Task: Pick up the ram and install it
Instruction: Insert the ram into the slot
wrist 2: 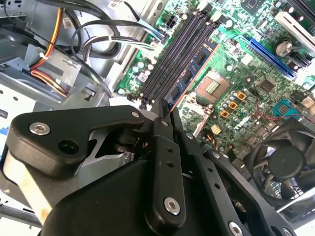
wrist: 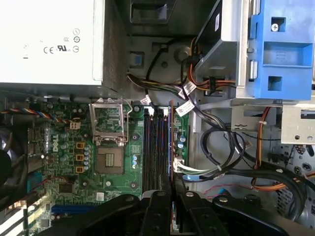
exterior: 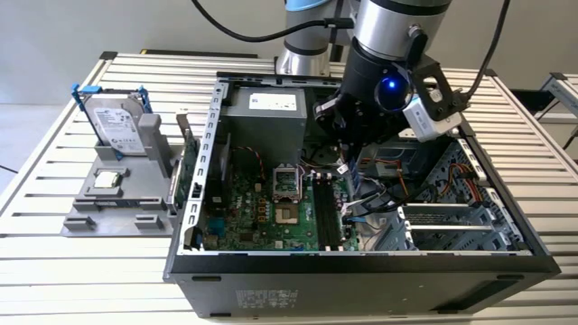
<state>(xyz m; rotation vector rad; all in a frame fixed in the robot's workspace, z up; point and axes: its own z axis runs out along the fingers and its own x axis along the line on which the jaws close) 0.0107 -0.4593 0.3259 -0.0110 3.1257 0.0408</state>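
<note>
We see the black claw (wrist 2: 165,107) pinched shut on the long thin dark-chipped ram board (wrist 2: 192,70). It is held edge-down along the black memory slots (exterior: 331,210), at three o'clock of the green motherboard (exterior: 257,210) in the exterior view, so it may seat.

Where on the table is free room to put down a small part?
The table is bare at the exterior view's lower left, bordered by the gray fixture and the computer case. Inside the case, cables and the gripper crowd it.
</note>
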